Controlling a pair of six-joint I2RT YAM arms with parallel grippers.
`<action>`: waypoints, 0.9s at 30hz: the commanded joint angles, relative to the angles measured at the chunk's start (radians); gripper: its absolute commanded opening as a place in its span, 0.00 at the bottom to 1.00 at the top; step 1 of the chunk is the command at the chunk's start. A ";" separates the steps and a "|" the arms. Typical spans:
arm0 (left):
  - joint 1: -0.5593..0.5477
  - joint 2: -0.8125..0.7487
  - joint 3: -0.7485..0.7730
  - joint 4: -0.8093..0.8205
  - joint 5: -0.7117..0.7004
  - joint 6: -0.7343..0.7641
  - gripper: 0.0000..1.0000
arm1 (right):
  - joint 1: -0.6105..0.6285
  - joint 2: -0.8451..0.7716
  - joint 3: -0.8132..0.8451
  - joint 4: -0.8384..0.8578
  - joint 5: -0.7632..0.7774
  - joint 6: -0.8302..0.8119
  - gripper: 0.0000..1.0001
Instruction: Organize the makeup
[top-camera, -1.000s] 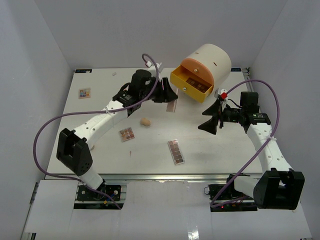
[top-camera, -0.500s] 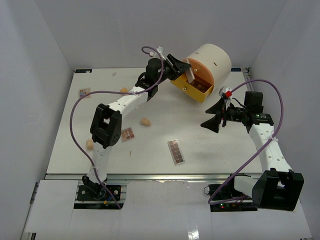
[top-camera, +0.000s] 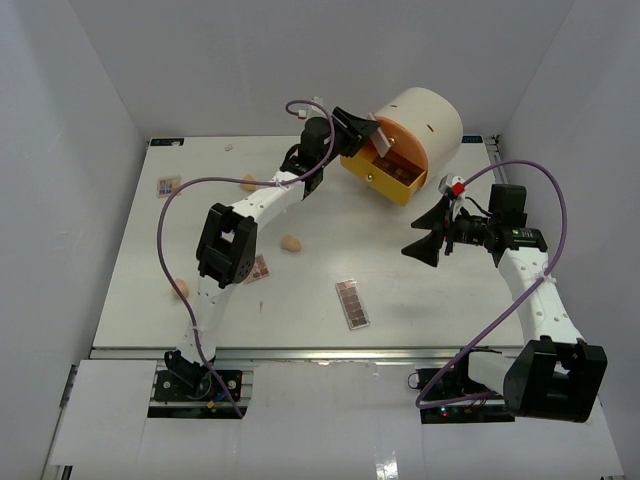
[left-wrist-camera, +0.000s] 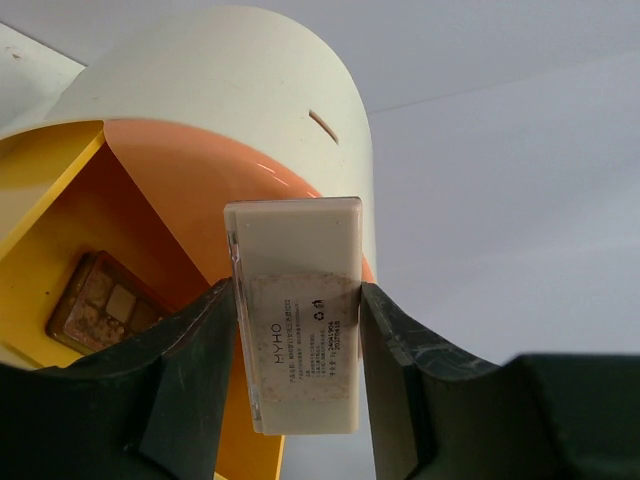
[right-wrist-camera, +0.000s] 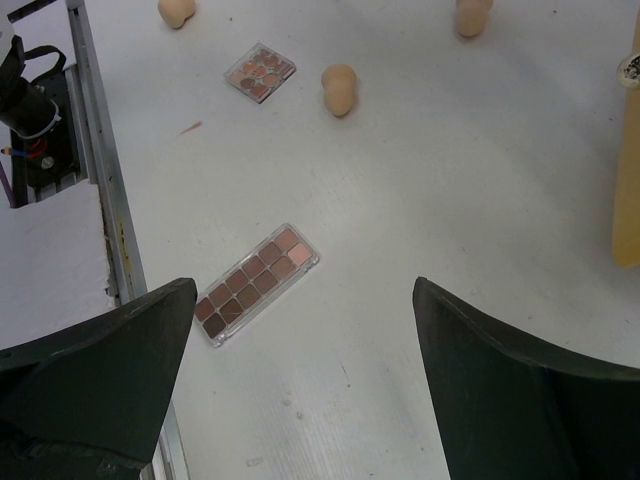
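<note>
Top external shows us the cream organizer (top-camera: 430, 115) just right of centre at the back of the bench (top-camera: 450, 300), yellow drawer (top-camera: 385, 185) open. We judge stowing underway: left gripper (left-wrist-camera: 295, 330) clamps a pale-backed palette (left-wrist-camera: 293, 240) above it; next, lower and release. Right gripper (right-wrist-camera: 302, 290) hangs spread, empty. Only left wrist shows a brown palette (left-wrist-camera: 105, 300) already in the drawer.

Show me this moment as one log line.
left claw: shut on palette, at open drawer | right claw: open, empty

In the left hand (left-wrist-camera: 296, 296), a palette (left-wrist-camera: 295, 335) sits over the drawer (top-camera: 373, 180) (a second palette (left-wrist-camera: 100, 300) lies inside).
</note>
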 joint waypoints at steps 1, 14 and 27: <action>0.001 -0.024 0.043 -0.021 -0.012 -0.026 0.72 | -0.006 -0.019 -0.001 0.024 -0.040 -0.001 0.95; 0.001 -0.072 0.070 -0.057 0.026 0.058 0.98 | -0.016 -0.020 -0.004 0.024 -0.040 -0.003 0.95; 0.038 -0.582 -0.298 -0.274 0.130 0.706 0.98 | -0.007 0.048 0.009 -0.024 -0.013 0.002 0.96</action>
